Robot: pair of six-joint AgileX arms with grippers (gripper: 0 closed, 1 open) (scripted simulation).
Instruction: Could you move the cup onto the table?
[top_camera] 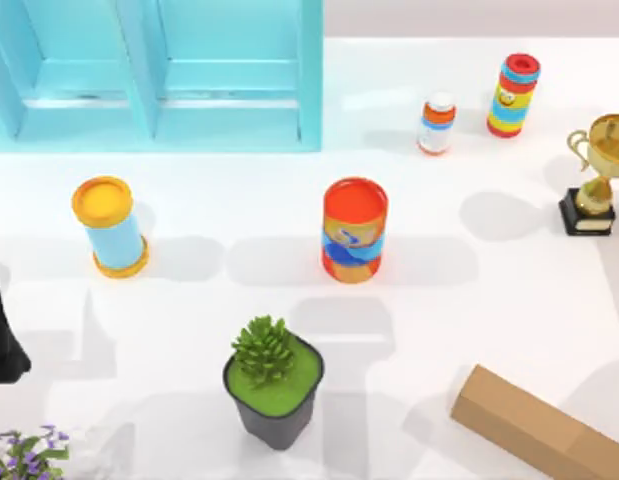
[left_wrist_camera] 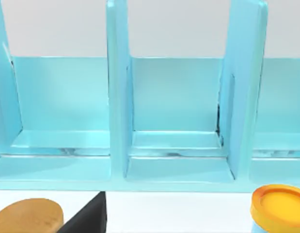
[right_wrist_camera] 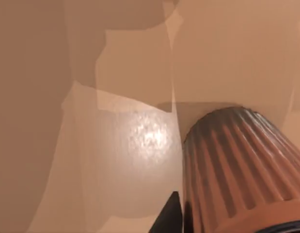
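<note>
Cup (right_wrist_camera: pixel 237 165) ribbed, reddish-brown, close beside right hand's dark finger (right_wrist_camera: pixel 170 218).

Left arm (top_camera: pixel 3 335) at the table's left edge.

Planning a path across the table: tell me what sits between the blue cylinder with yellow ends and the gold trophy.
In the top view, the orange-red can stands between the blue cylinder and the gold trophy; otherwise bare white table.
</note>
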